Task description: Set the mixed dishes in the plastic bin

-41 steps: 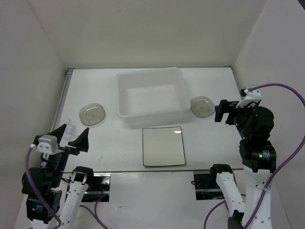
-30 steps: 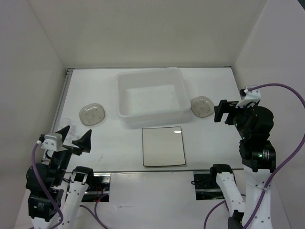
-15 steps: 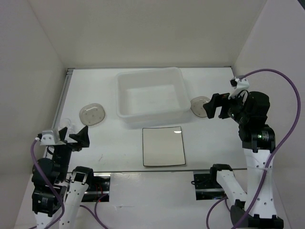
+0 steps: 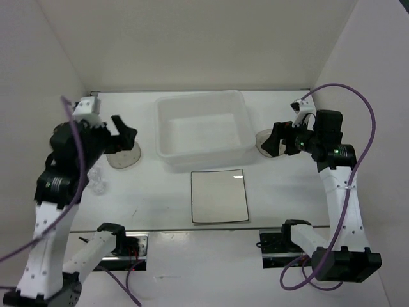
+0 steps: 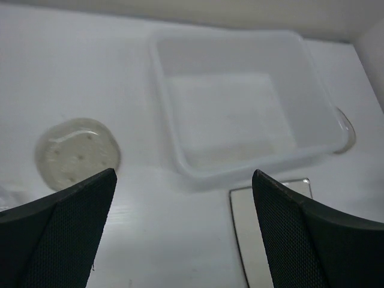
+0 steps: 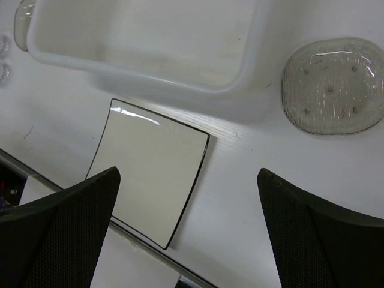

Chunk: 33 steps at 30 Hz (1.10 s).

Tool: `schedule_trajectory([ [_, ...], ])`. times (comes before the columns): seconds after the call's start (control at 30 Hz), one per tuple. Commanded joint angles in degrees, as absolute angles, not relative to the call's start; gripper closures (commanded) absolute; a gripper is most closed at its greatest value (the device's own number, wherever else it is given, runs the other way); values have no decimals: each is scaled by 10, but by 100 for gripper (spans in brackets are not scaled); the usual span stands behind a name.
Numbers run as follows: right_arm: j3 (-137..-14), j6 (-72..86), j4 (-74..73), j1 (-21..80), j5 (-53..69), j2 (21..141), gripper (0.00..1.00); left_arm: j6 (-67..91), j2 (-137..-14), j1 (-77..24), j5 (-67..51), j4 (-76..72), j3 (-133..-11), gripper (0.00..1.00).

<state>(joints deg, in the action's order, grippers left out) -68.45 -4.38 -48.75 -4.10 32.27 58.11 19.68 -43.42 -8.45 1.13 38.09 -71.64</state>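
The plastic bin (image 4: 167, 156) stands empty at the table's back middle; it also shows in the left wrist view (image 5: 180, 165) and right wrist view (image 6: 150, 81). The square white plate (image 4: 220, 196) lies flat in front of it. One round dish (image 4: 125, 158) lies left of the bin, partly under my open, empty left gripper (image 4: 118, 141). The other round dish (image 4: 262, 141) lies right of the bin, beside my open, empty right gripper (image 4: 282, 142). Two tiny clear cups (image 4: 96, 181) stand near the left wall. The right wrist view shows the plate (image 6: 153, 180) and right dish (image 6: 333, 84) below.
White walls close in the table on the left, back and right. A dark rail (image 4: 192, 229) runs along the near edge with the arm bases in front of it. Purple cables loop off both arms.
My left arm has swung up from the near left edge and forward over the left dish. My right gripper has moved left toward the right dish. No dish has moved.
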Motion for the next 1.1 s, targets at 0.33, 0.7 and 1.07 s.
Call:
schedule_trajectory([
  [0.33, -707, -177, -573, -37, 106, 682, 0, 326, -465, -131, -163, 430, -543, 0],
  [0.7, -642, -243, -527, -6, 285, 740, 0, 360, -591, -217, -185, 382, -477, 0],
  [1.07, -676, -285, -556, 74, 316, 938, 0, 398, -793, -343, -127, 359, -519, 0],
])
